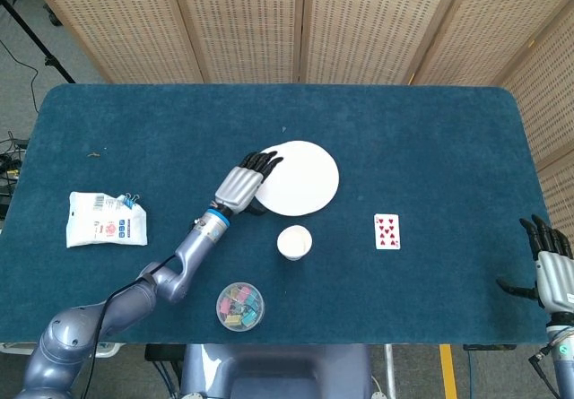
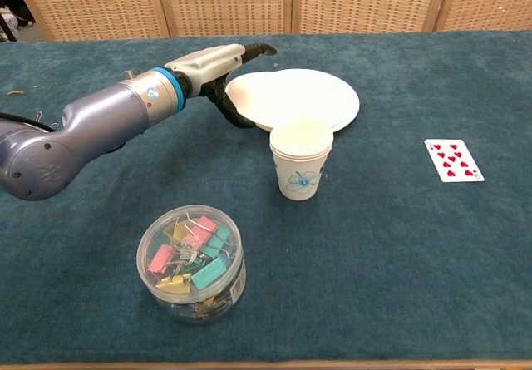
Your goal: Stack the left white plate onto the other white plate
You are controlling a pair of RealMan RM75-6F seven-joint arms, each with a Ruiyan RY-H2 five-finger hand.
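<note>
- The white plate [image 1: 300,179] lies flat just past the middle of the table; in the chest view it shows two outlines, so the left plate appears already set on the other one, but sticking out to the left
- The left hand [image 1: 240,186] is at the plate's left edge with its fingers [image 2: 259,50] stretched out over the rim and the thumb curving under beside it; they look parted and loose rather than clamped, so I judge the hand to be open and holding nothing, though whether a fingertip touches the rim is not clear
- By that reading the upper plate is still off-centre; what remains is for the hand to nudge it right into line
- The right hand [image 1: 553,269] sits at the far right edge of the head view, well apart from the plates, fingers spread and empty
- A paper cup [image 2: 301,159] stands upright just in front of the plate; a clear tub of binder clips [image 2: 191,262] is nearer the robot; a playing card [image 2: 453,160] lies to the right; a white packet [image 1: 106,219] rests far left on the blue table cloth [image 1: 430,148]
</note>
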